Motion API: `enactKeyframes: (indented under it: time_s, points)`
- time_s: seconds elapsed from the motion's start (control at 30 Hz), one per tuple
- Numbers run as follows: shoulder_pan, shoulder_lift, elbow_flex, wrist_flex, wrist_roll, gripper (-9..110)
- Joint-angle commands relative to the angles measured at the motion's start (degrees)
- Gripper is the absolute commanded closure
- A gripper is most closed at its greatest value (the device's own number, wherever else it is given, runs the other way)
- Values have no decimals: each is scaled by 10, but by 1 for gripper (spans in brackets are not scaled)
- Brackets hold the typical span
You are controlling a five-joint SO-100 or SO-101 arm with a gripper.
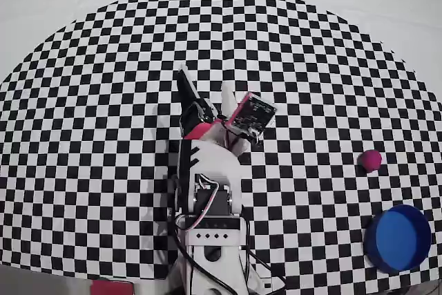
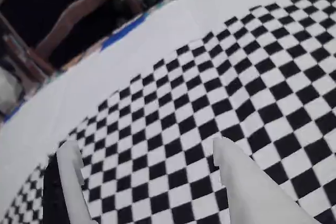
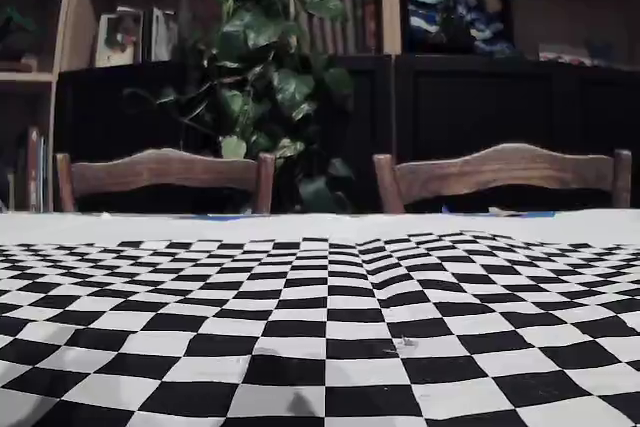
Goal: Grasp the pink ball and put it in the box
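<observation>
In the overhead view the pink ball [image 1: 371,160] lies on the checkered cloth at the right. The box [image 1: 398,238], a round blue container, stands near the right front corner, just below the ball. My gripper [image 1: 206,91] is at the middle of the cloth, far to the left of both and pointing toward the far edge. It is open. In the wrist view the gripper [image 2: 144,148] shows two white fingers [image 2: 71,171] spread wide, with only checkered cloth between them. Neither ball nor box appears in the wrist view or the fixed view.
The checkered cloth [image 1: 103,101] lies on a white table [image 1: 387,5]. The arm's base [image 1: 210,240] stands at the near edge, with a pink object [image 1: 110,287] beside it. Two wooden chairs [image 3: 165,172] and a plant [image 3: 265,77] stand beyond the far edge.
</observation>
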Motion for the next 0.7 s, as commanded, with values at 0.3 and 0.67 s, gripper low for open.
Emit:
enactKeyframes:
  time_s: [0.3,0.67]
  points:
    - [12,-2,4,-34,-233,72]
    - [44,-9,4,-35,-233,73]
